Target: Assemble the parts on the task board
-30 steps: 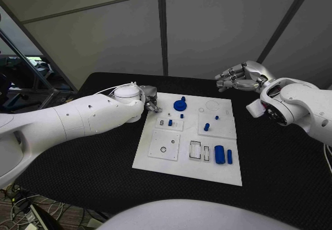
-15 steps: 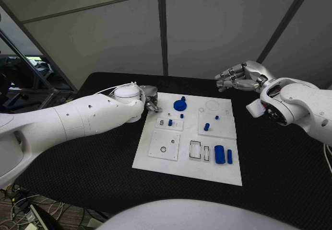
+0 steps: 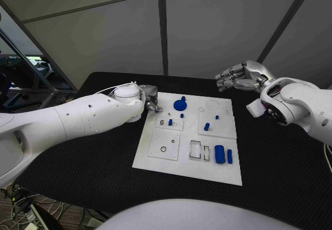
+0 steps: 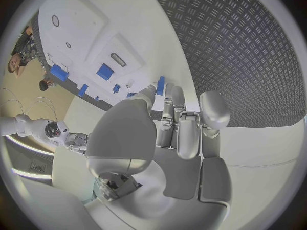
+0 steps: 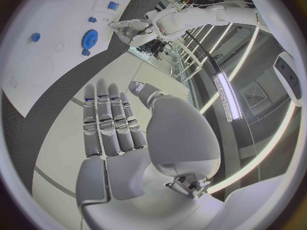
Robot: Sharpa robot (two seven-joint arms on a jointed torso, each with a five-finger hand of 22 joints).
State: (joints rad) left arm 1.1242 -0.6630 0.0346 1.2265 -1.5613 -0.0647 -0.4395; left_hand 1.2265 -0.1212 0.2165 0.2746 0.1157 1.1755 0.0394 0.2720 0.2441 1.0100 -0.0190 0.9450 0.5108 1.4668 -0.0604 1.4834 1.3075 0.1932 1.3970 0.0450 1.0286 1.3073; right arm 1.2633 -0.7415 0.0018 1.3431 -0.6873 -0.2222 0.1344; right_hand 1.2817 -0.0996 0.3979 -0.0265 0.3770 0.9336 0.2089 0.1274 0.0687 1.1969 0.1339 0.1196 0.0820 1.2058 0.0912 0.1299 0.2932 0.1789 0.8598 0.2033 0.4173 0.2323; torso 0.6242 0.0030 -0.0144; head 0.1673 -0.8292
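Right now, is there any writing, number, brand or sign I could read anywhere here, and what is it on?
None can be read.
The white task board carries only outlines and blue parts, no lettering.
The left hand and right hand show no marking or brand.
The black table shows only its woven texture.

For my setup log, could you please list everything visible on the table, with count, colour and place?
Table: one, black, under everything.
Task board: one, white, middle of the table.
Gear: one, blue, far part of the board near the left hand.
Cylinder: one, blue, lying on the board's near right part.
Bar: one, blue, just right of the cylinder.
Small pegs: several, blue, about the board's middle.
Left hand: silver, at the board's far left edge.
Right hand: silver, raised beyond the board's far right corner, holding nothing.
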